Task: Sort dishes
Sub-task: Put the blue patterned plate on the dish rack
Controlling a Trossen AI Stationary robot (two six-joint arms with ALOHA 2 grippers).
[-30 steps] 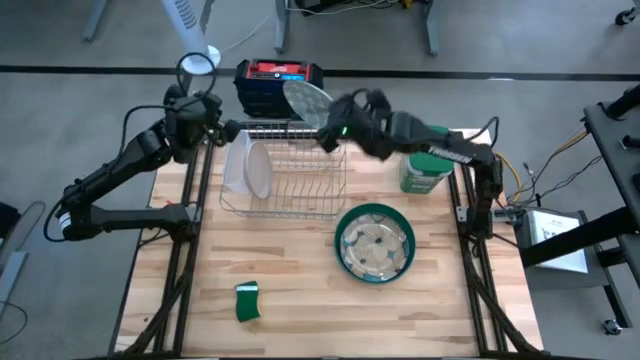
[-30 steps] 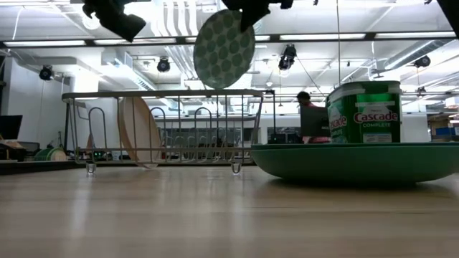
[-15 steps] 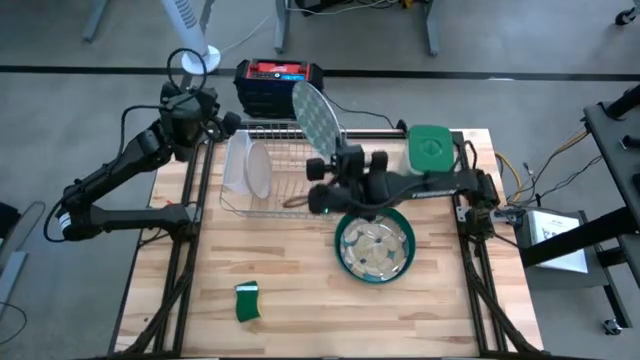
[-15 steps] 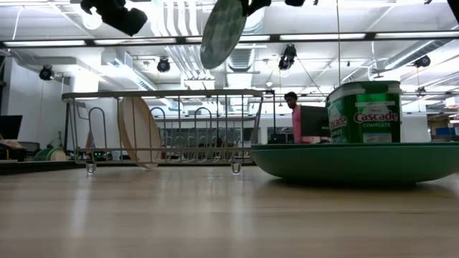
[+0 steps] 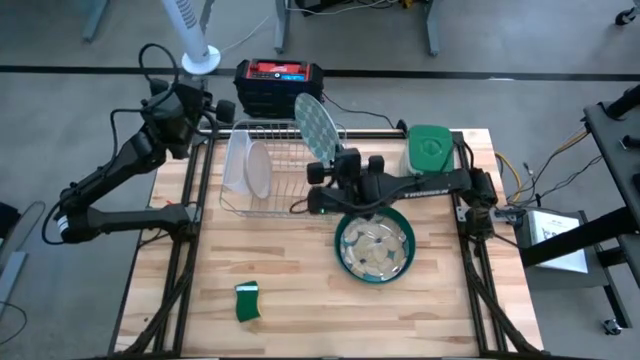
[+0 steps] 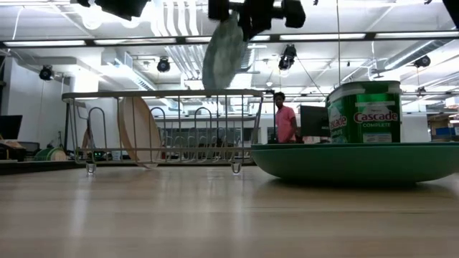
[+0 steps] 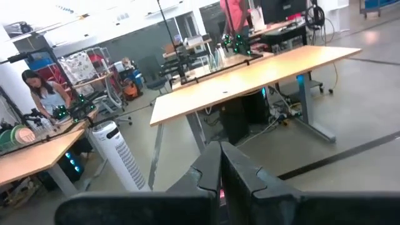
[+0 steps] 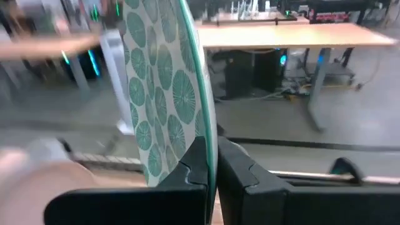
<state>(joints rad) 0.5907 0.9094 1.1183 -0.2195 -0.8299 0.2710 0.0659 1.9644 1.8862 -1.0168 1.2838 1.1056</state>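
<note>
Over on the left, the left arm is folded back from the table, its elbow out past the table's edge and its wrist raised near the far left corner. The left gripper (image 7: 220,165) is up in the air with its fingers pressed together and nothing between them, looking out into the room.

Next along, the rack (image 5: 283,178) sits on the far half of the table with a whitish plate (image 5: 257,168) standing on edge in its left end.

Then the right arm reaches in from the right side, stretched out high and nearly level above the table, past the green canister (image 5: 429,149). The right gripper (image 8: 211,164) is clamped on the lower rim of the patterned plate (image 5: 317,126), holding it on edge, tilted a little, above the right part of the rack. From table height that plate hangs clear of the rack's top wire.

Nearer the front, just right of the rack, a teal plate (image 5: 344,245) lies flat with a paler plate (image 5: 375,247) in it. A sponge (image 5: 247,301) lies near the front edge.
</note>
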